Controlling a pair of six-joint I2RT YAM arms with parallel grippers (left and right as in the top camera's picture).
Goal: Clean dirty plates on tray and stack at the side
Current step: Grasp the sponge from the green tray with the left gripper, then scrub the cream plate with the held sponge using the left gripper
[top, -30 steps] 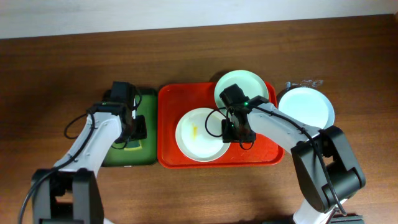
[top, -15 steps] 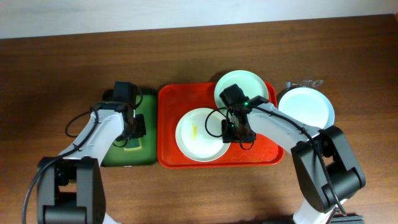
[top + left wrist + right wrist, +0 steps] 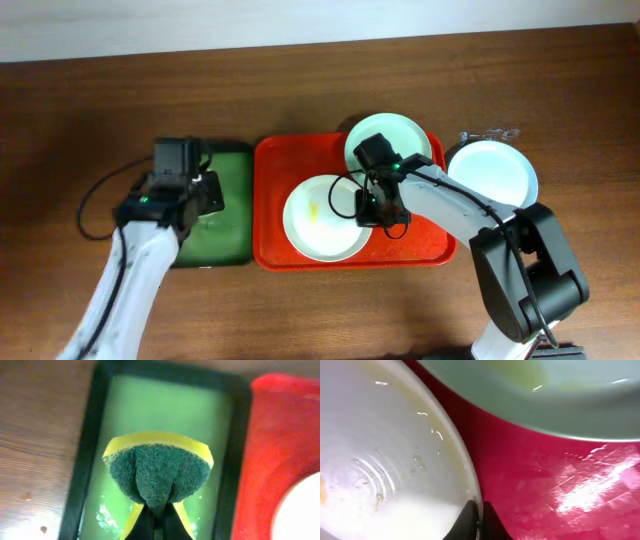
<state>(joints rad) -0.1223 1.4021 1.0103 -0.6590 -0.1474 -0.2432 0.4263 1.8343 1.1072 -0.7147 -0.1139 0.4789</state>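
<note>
the left end effector (image 3: 157, 520) is clamped on a folded sponge (image 3: 159, 474) — coarse green scourer outward, yellow foam at its edge — above the dark green tray (image 3: 150, 405) at centre left, likely poised for scrubbing. the right end effector (image 3: 477, 517) pinches the glossy, wet rim of the smeared plate (image 3: 318, 222) in the middle of the red tray (image 3: 272, 165), apparently to steady it. a second plate (image 3: 395, 140) rests at the tray's upper right corner; a third plate (image 3: 495, 172) sits on the wooden surface (image 3: 100, 100) at right.
</note>
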